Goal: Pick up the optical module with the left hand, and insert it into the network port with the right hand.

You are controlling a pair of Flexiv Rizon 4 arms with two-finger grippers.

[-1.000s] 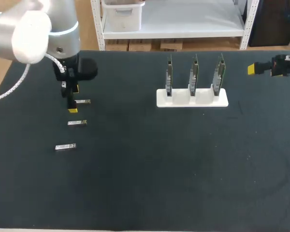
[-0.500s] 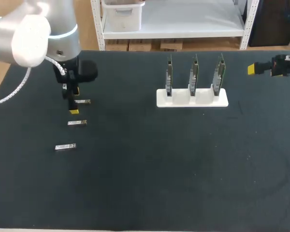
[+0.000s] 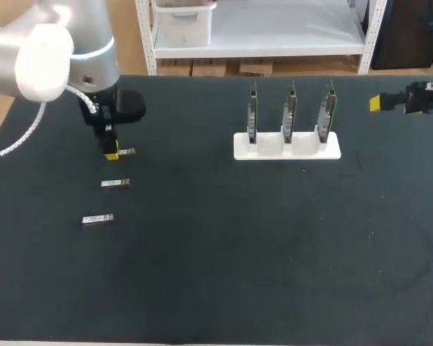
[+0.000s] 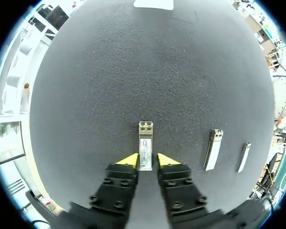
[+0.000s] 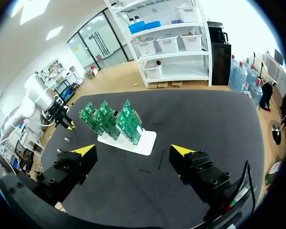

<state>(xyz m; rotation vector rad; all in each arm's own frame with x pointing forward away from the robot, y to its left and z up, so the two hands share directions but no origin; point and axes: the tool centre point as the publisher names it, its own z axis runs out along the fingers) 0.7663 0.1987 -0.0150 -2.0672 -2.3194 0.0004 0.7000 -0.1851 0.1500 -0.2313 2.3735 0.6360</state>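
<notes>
Between the fingers (image 4: 129, 160) of the left gripper (image 4: 148, 160), the rear end of the optical module (image 4: 145, 143) is seen in the left wrist view. The fingers are narrowly parted, with a thin gap at one side. The head view hides this. The module lies flat on the table (image 3: 216, 252). The right gripper (image 5: 133, 150) is held wide open, well apart from the rack of network cards (image 3: 287, 146).

There are three optical modules (image 3: 115, 183) on the table (image 3: 224, 274), small silver-coloured bars lying apart from one another in a row, and the left wrist view shows the same three. Three green circuit boards (image 3: 290, 110) stand upright side by side in one white holder (image 3: 287, 150). Two arms are in view, so two grippers, the left gripper (image 4: 147, 160) and the right gripper (image 5: 133, 150), each with two yellow tips.
</notes>
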